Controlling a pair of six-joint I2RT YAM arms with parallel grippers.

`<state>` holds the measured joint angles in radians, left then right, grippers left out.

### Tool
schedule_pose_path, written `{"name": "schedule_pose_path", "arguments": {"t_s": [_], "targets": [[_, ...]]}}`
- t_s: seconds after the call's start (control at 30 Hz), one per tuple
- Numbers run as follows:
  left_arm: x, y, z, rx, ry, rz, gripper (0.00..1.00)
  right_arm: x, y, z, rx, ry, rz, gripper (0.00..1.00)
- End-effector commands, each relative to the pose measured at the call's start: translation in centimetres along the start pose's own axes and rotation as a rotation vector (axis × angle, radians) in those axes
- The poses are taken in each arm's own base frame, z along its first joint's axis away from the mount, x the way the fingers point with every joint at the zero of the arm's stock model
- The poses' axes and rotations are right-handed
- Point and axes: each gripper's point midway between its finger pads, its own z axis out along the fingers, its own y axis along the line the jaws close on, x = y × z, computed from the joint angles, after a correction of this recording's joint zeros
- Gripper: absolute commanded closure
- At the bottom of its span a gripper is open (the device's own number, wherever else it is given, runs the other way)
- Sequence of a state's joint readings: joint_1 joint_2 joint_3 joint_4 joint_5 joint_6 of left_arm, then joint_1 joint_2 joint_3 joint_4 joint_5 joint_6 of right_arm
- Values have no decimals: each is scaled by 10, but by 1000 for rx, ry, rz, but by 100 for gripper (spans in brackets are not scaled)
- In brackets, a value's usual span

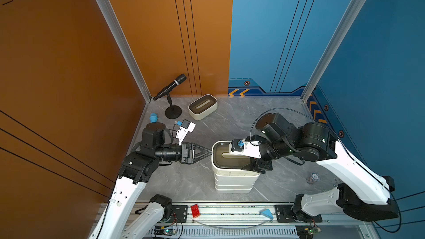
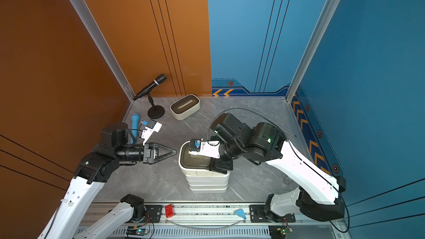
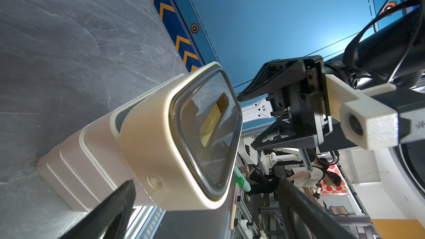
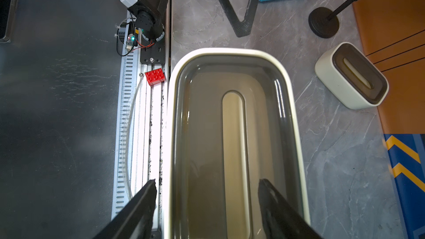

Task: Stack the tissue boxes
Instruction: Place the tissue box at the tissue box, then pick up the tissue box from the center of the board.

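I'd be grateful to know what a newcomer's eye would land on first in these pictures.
The stack of tissue boxes mid-table, its top box brown-lidded, with the right end effector open just above it. Next, the lone brown-lidded box at the back beside the microphone.

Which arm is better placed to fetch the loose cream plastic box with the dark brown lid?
Probably left. The cream box with the dark brown lid lies at the back on that arm's side, and the left gripper is open and empty. The right gripper hangs over the stack of boxes.
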<state>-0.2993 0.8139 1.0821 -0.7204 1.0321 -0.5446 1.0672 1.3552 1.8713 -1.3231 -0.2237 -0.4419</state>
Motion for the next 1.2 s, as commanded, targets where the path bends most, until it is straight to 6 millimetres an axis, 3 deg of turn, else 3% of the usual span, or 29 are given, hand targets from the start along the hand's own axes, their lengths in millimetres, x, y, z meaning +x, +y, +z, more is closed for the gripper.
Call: {"name": "schedule_pose_path", "arguments": {"t_s": [0.0, 0.2, 0.37, 0.57, 0.63, 0.73, 0.9, 1.03, 1.13, 1.17], "targets": [[0, -13, -8, 6, 0, 59, 2, -21, -13, -23, 106, -130, 37, 23], [-9, -6, -21, -126, -14, 144, 2, -24, -82, -45, 474, -263, 303, 5], [-35, 4, -41, -327, -104, 244, 2, -9, -112, -54, 437, -382, 614, 0], [-70, 37, -58, -578, -175, 281, 1, 24, -142, -52, 509, -423, 830, 0], [-84, 48, -60, -632, -179, 306, 1, 47, -162, -53, 540, -415, 934, 0], [-111, 67, -55, -680, -176, 352, 0, 78, -189, -48, 545, -420, 1086, 0], [-167, 126, -35, -752, -167, 442, 3, 125, -233, -42, 611, -496, 1235, 0], [-207, 165, -8, -707, -170, 547, 12, 148, -250, -28, 678, -491, 1255, 0], [-234, 194, 14, -681, -152, 623, 12, 167, -258, -5, 689, -482, 1308, 0], [-242, 208, 22, -677, -133, 637, 18, 175, -261, 5, 693, -485, 1336, 0]]}}
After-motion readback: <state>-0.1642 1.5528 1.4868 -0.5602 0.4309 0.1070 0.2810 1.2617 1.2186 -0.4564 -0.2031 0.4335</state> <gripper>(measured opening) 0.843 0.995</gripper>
